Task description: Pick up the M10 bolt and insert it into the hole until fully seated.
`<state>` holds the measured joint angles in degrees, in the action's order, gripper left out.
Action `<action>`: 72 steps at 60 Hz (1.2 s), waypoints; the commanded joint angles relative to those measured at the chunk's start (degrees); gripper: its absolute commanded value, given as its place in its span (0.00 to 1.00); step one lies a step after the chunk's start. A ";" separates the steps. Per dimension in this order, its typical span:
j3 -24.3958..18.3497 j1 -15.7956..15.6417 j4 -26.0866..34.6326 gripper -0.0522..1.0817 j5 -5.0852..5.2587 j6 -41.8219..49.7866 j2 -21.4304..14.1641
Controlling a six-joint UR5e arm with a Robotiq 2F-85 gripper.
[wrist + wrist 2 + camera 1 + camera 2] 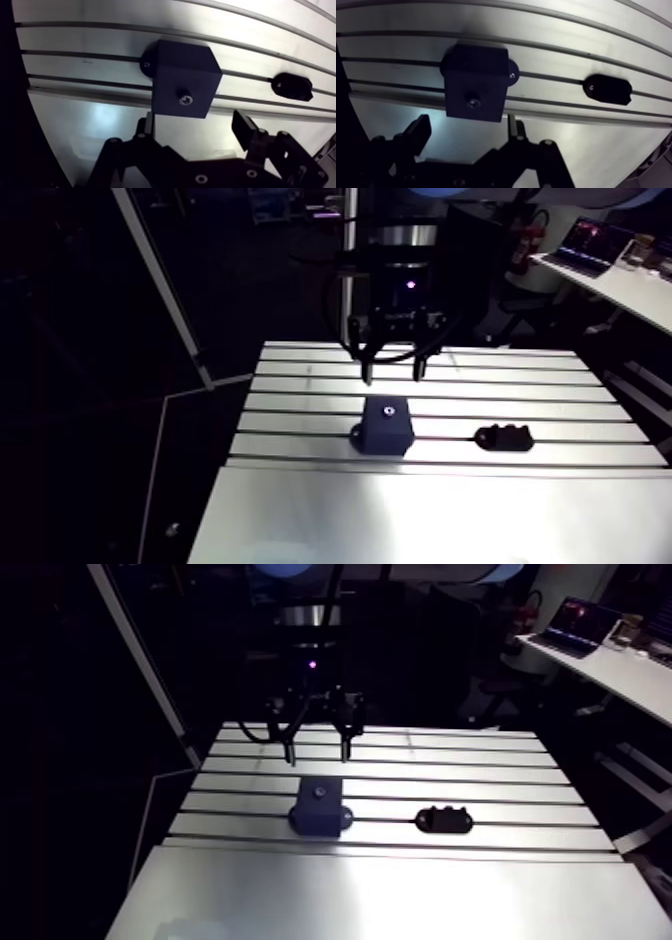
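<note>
M10 bolt is sitting in the hole on top of the dark block, only its bright head showing, so I am judging the insertion done or nearly so; whether it is fully seated I cannot tell. I am holding my jaws wide apart and empty, hovering over the counter just beside the block rather than around it, leaving the bolt free. A small screw is pinning the block's foot to a counter slot, probably so pushing cannot shift it. Well apart from the block, a small black fixture is lying.
</note>
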<state>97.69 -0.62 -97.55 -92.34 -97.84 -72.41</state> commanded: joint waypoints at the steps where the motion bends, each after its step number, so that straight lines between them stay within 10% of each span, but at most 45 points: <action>1: -4.27 0.58 3.07 0.05 0.36 -0.11 -3.21; 17: -8.11 4.71 9.15 0.05 0.20 -0.04 -5.90; 72: -14.52 4.83 11.38 0.05 0.28 0.68 -10.69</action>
<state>83.03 4.09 -86.44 -92.12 -97.33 -82.73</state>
